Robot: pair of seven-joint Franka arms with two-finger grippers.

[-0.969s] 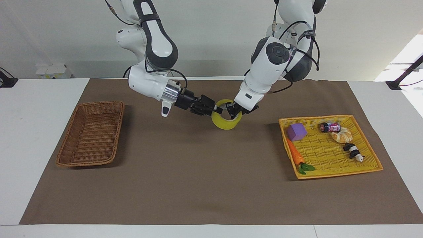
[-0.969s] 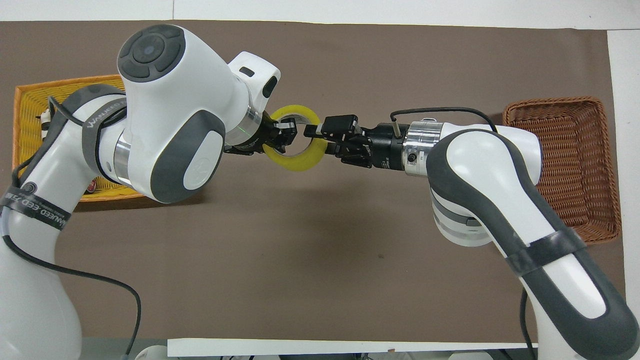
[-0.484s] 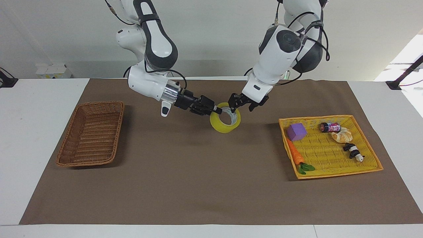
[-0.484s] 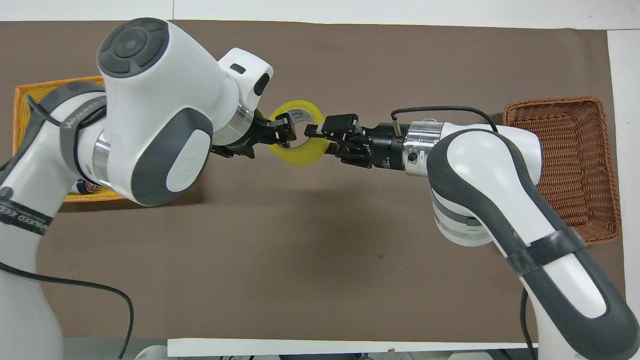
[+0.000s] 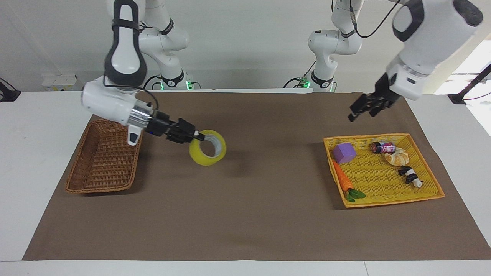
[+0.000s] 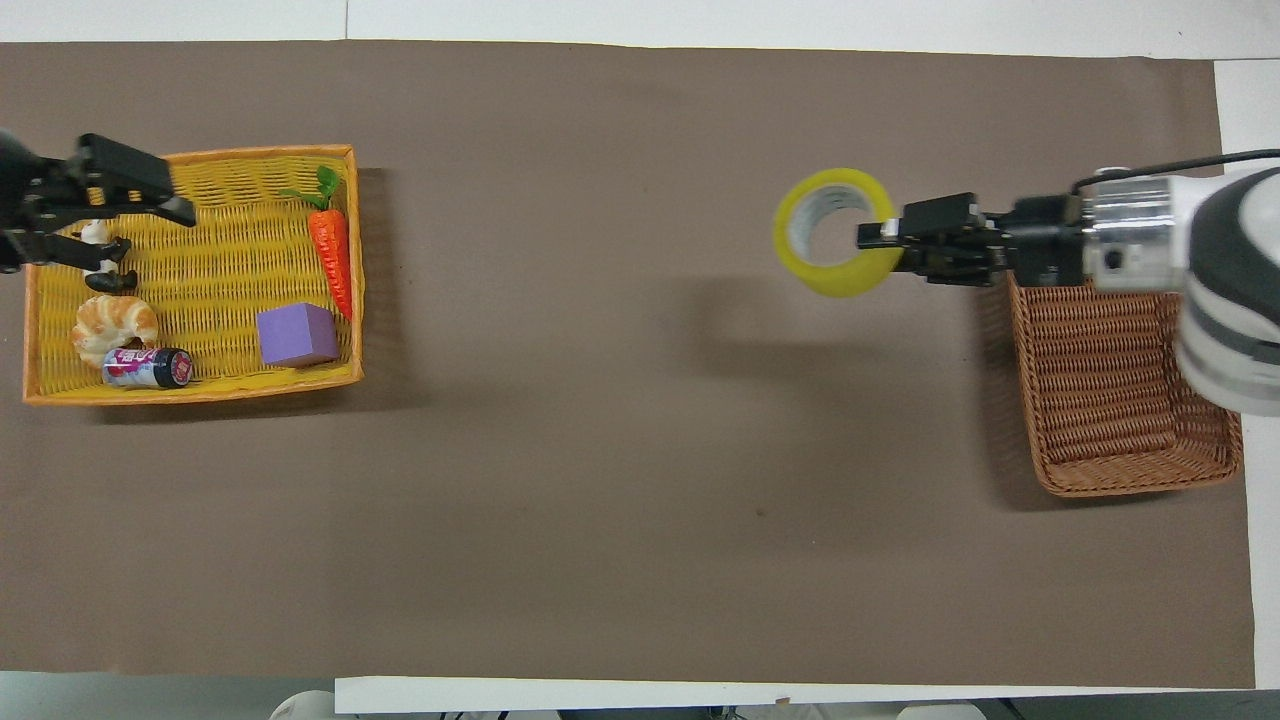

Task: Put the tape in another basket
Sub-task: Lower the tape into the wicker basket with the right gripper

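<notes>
We judge the carry step in hand: right pincer [image 5: 196, 135] clamps the tape [image 5: 207, 153] by its wall, aloft over the bench [image 5: 245, 214] beside the brown basket [image 5: 103, 157]. Next: swing over basket, release (left pincer [image 5: 362, 109], spread and empty, moves above the yellow basket [image 5: 383, 201]).
</notes>
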